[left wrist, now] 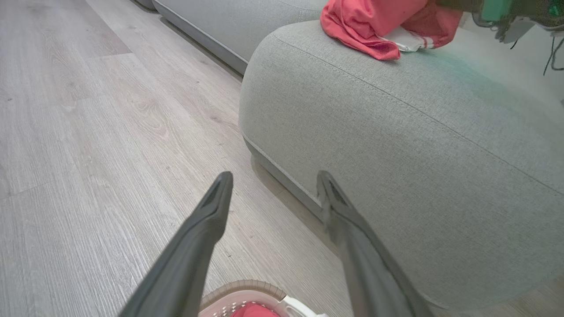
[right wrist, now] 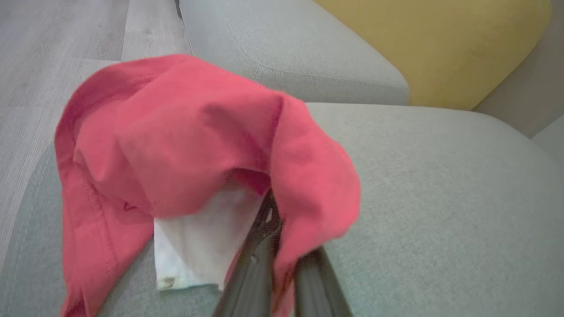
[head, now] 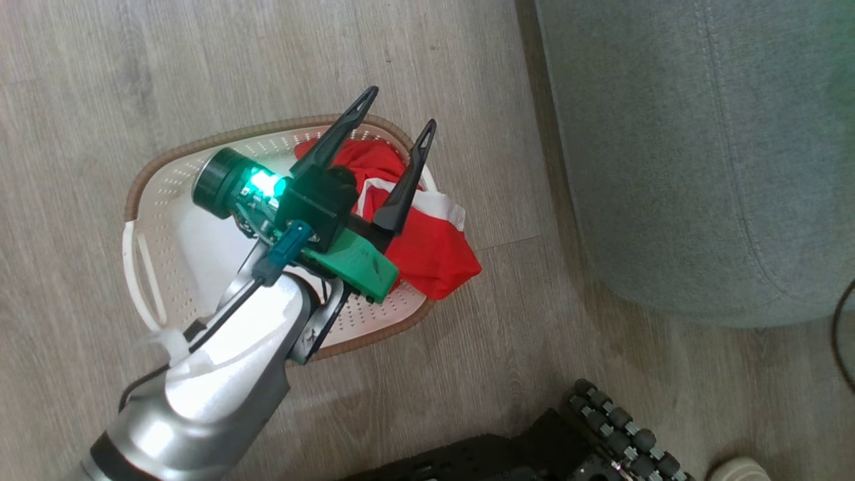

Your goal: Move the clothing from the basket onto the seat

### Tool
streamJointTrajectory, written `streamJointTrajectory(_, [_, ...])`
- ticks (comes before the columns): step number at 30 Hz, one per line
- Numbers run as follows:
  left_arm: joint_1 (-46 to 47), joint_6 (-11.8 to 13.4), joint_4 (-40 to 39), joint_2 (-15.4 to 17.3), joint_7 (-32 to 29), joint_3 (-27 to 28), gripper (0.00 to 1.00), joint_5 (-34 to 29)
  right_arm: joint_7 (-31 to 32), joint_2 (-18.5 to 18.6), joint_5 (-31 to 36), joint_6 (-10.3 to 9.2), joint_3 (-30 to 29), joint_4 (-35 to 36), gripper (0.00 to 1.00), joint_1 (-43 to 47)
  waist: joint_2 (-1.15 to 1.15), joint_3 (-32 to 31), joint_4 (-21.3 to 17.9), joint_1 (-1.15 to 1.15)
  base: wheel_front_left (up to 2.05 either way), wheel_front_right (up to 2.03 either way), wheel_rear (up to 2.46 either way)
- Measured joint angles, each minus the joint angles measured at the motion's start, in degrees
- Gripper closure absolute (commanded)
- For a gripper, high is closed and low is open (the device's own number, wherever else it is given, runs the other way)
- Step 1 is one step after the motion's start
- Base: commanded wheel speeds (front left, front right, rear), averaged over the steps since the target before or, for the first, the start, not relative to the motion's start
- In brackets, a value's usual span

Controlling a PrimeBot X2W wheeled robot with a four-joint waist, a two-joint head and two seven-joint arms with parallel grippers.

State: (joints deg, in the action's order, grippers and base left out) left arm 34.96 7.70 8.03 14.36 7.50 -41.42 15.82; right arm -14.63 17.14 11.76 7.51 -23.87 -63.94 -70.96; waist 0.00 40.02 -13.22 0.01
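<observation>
The cream basket (head: pixel 155 175) stands on the wood floor with red clothing (head: pixel 427 247) heaped in its right half and spilling over the rim. My left gripper (head: pixel 399 110) hovers above that heap, open and holding nothing; its wrist view looks past the open gripper (left wrist: pixel 273 176) to the basket (left wrist: pixel 246 290) and the seat (left wrist: pixel 396 145). On the grey-green seat (right wrist: pixel 440 198), my right gripper (right wrist: pixel 269 220) is shut on a red garment (right wrist: pixel 176 145) with a white panel. The cloth drapes over the fingertips. That garment (left wrist: pixel 370 26) lies at the seat's top edge.
The seat (head: pixel 701 167) lies right of the basket across a strip of bare floor. A yellow cushion (right wrist: pixel 440 44) sits behind the seat. My wheeled base (head: pixel 621 427) is at the bottom, and a black cable (head: pixel 840 334) hangs by the seat's right side.
</observation>
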Motion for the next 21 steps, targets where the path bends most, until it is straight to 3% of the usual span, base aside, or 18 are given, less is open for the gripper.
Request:
streamJointTrajectory(1, [-0.02,0.25,-0.01,0.05,-0.26,-0.01,0.0,0.0,0.0,-0.42,0.14,0.0,-0.78,-0.55,0.21,0.25,0.0,-0.08,-0.11,0.0,0.0,0.0,0.0])
streamJointTrajectory(2, [-0.03,0.41,-0.01,0.05,-0.38,-0.02,0.0,0.0,0.0,-0.73,0.36,0.0,-1.44,-1.19,0.0,0.47,0.0,-0.17,-0.21,0.0,0.0,0.0,0.0])
streamJointTrajectory(10, [-0.14,0.46,0.47,0.1,-0.34,-0.11,0.0,0.64,0.0,-3.47,0.87,0.0,-1.05,0.62,0.0,5.69,0.0,-2.21,-0.87,0.0,0.0,0.0,0.0])
streamJointTrajectory(14, [-0.71,0.6,1.01,0.09,0.77,0.19,0.0,1.69,0.0,-5.17,-2.5,0.0,2.74,4.8,0.0,10.39,0.0,-4.26,-1.01,0.0,0.0,0.0,0.0])
streamJointTrajectory(21, [-3.37,1.16,2.88,-0.24,3.02,1.01,0.0,3.66,0.0,-4.68,-8.24,0.0,10.5,13.69,0.0,17.62,0.01,-9.39,-1.02,-0.01,0.0,0.0,0.0])
